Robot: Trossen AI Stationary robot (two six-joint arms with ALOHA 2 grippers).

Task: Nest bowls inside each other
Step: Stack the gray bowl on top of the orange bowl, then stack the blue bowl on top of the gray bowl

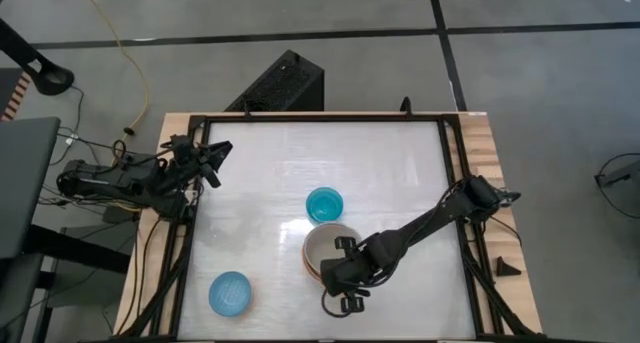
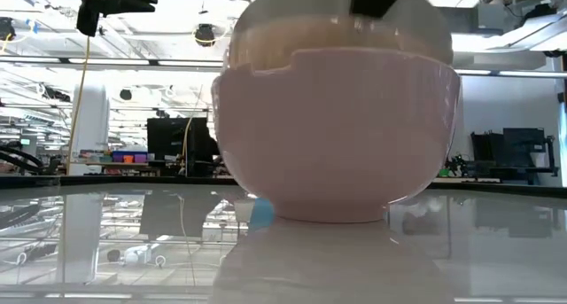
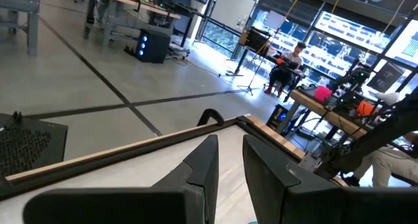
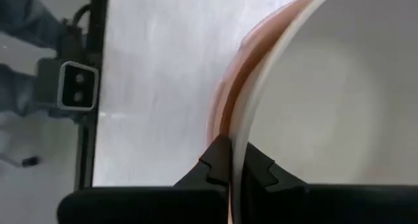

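A pink bowl [image 2: 337,144] stands on the table near its front edge, with a pale grey-beige bowl [image 1: 328,248] inside it that rises above the pink rim [image 2: 266,65]. My right gripper [image 4: 238,162] comes down at this pale bowl's near rim and is shut on it. A small teal bowl [image 1: 323,204] stands just beyond the stack. A light blue bowl [image 1: 230,294] stands at the near left. My left gripper [image 3: 232,162] waits at the table's far left [image 1: 215,153], level, slightly open, with nothing between its fingers. My right gripper pinches the pale bowl's rim [image 4: 243,136] on its near side, one finger [image 4: 260,164] inside the bowl and the other [image 4: 221,155] outside, over the pink rim. The fingers slant steeply down from the right. Whether the pale bowl rests in the pink one, I cannot tell.
The white tabletop has a black frame [image 1: 445,183] along its sides. Free room lies at the far half and near right. A small camera [image 4: 77,85] sits at the near edge. A person [image 3: 287,64] sits far off in the room.
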